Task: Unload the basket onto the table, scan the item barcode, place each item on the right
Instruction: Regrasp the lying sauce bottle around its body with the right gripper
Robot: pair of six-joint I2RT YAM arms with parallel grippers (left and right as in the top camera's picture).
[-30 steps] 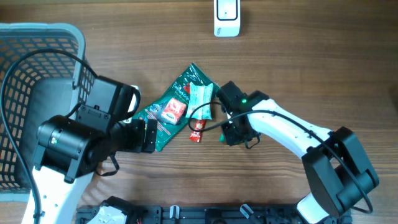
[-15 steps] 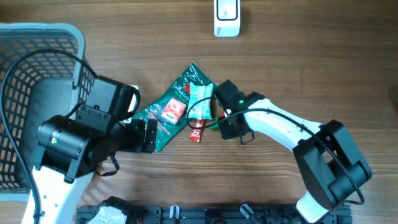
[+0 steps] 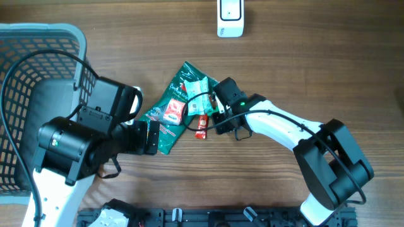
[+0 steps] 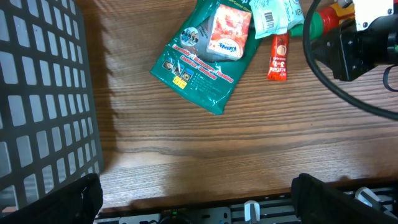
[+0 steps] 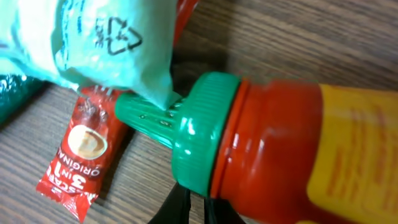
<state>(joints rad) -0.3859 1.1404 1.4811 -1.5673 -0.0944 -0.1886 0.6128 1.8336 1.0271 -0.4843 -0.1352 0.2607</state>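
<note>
Checking the red squeeze bottle with green cap and yellow label [image 5: 280, 137]: it lies on the wooden table [image 3: 315, 63], nozzle tucked under the pale green packet [image 5: 93, 43]. At its neck the right gripper [image 5: 194, 208] sits nearly closed; can't tell if it's pinching anything. Make sure of a hold on the bottle, lift clear, then turn its label toward the white scanner [image 3: 229, 17]; left gripper [image 4: 199, 202] is wide open, empty.
</note>
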